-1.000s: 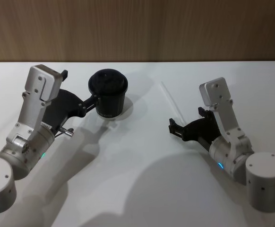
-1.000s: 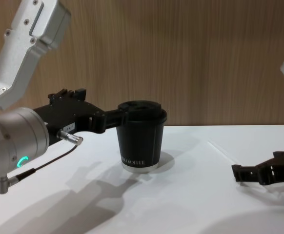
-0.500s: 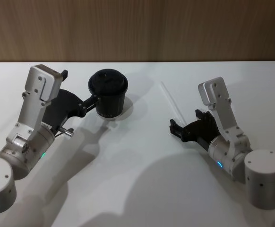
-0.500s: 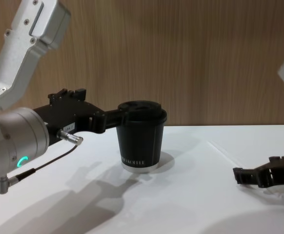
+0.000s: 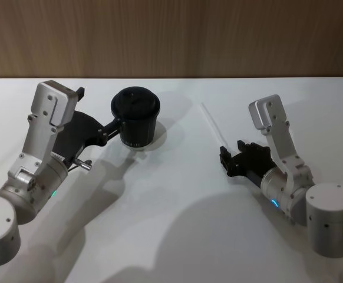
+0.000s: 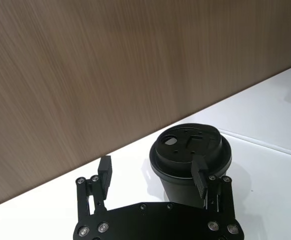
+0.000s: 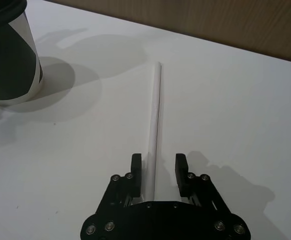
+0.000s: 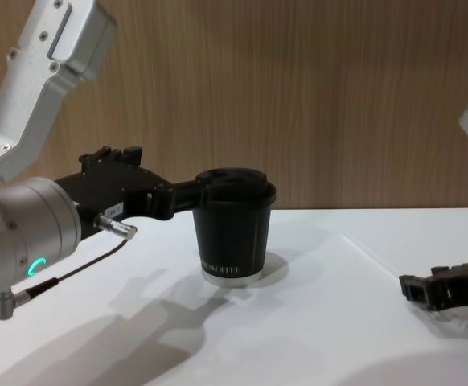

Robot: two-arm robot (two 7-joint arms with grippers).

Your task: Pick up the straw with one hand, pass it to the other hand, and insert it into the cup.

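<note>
Right pincer (image 7: 157,162) drawn back, open astride straw (image 7: 156,110)

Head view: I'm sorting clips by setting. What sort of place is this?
Probably a robot test bench, not a cafe: a white table against a wood wall, with a cup by the left gripper and a straw between the open fingers of the right gripper.

left gripper (image 6: 152,172) wide open and level, right gripper (image 7: 158,162) open, held low
</note>
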